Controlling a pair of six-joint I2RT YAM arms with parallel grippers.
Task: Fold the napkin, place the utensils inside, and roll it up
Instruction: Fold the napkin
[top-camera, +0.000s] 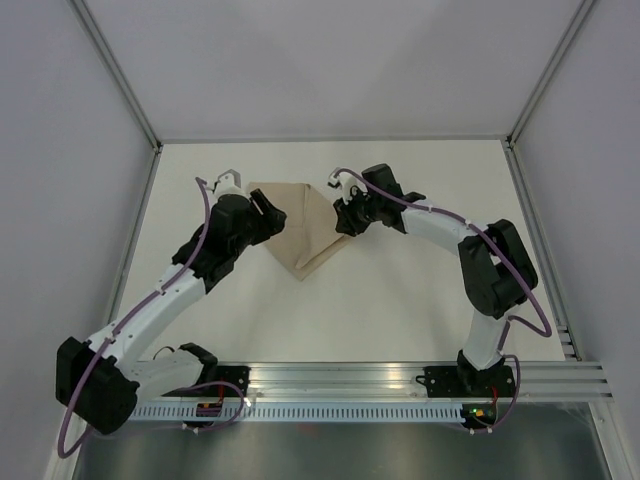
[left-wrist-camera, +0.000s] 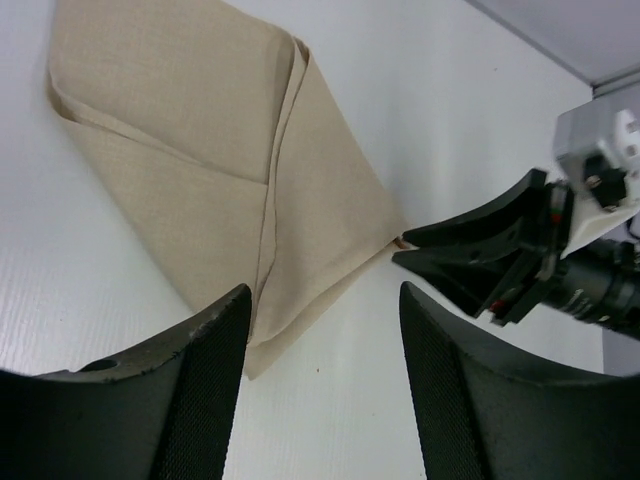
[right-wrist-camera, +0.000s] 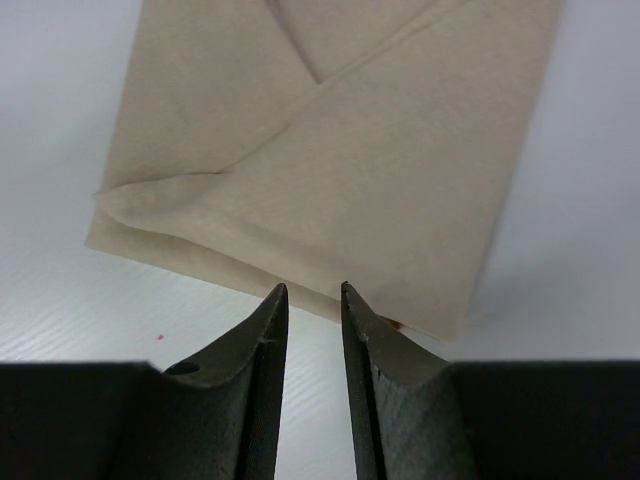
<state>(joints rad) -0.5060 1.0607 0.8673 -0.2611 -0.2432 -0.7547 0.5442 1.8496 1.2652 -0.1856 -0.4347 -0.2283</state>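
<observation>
The napkin (top-camera: 305, 235) lies on the surface (top-camera: 420, 300), left gripper (top-camera: 270, 212) at its left, right gripper (top-camera: 340, 216) at its right.

I've got top view high up at the near side, looking down, far. Both wrist views low, close, facing the napkin (top-camera: 300, 228) from opposite sides; all three share it.

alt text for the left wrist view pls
A folded beige napkin lies flat on the white table. The left gripper frames the bottom, fingers wide apart and empty; the right gripper reaches in from the right, tips nearly together at the napkin's corner.
</observation>
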